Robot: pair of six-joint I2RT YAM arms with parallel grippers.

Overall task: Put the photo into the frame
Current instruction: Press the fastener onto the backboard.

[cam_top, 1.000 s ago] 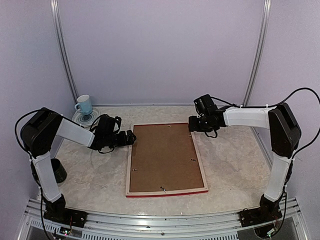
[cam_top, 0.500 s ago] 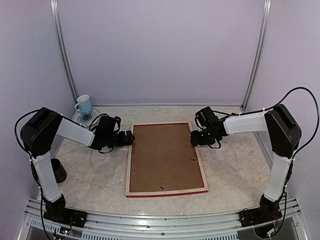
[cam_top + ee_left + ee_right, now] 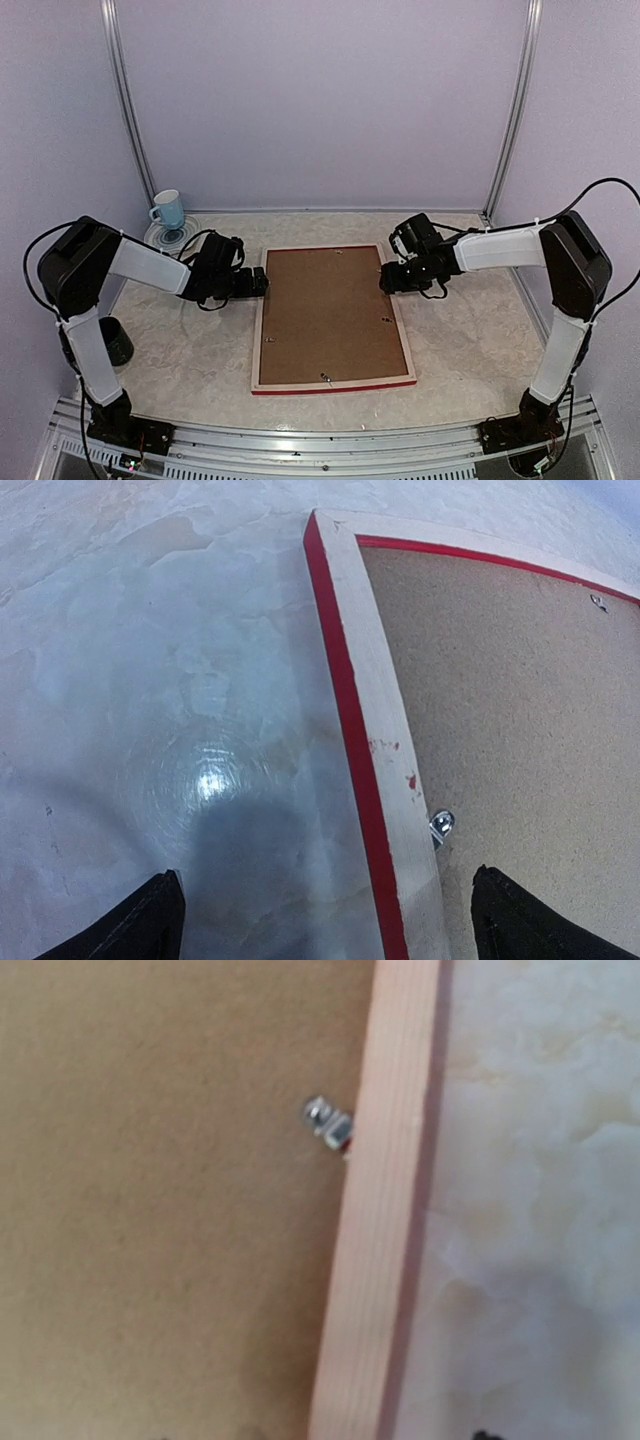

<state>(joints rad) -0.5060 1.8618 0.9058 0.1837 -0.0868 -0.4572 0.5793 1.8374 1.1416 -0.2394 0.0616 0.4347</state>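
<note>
The frame (image 3: pixel 258 340) lies face down on the table, pale wood back up and red outer edge showing. A brown backing board (image 3: pixel 328 312) fills it. The photo is hidden. My left gripper (image 3: pixel 258 283) is open and low over the frame's left bar (image 3: pixel 375 730), one fingertip (image 3: pixel 150 925) over the table and the other over the board, with a metal tab (image 3: pixel 441 826) between them. My right gripper (image 3: pixel 388 277) hangs close over the right bar (image 3: pixel 385 1190), near another tab (image 3: pixel 328 1120). Its tips only just show, far apart, at the bottom edge of the wrist view.
A blue cup (image 3: pixel 168 209) stands on a saucer (image 3: pixel 175 237) at the back left. A black object (image 3: pixel 116 342) sits by the left arm's base. Purple walls close in the table on three sides. Another tab holds the board along the frame's near bar.
My right gripper has dropped and come nearer along the frame's right bar. The left gripper has shifted slightly down onto the left bar. The frame has not moved.
</note>
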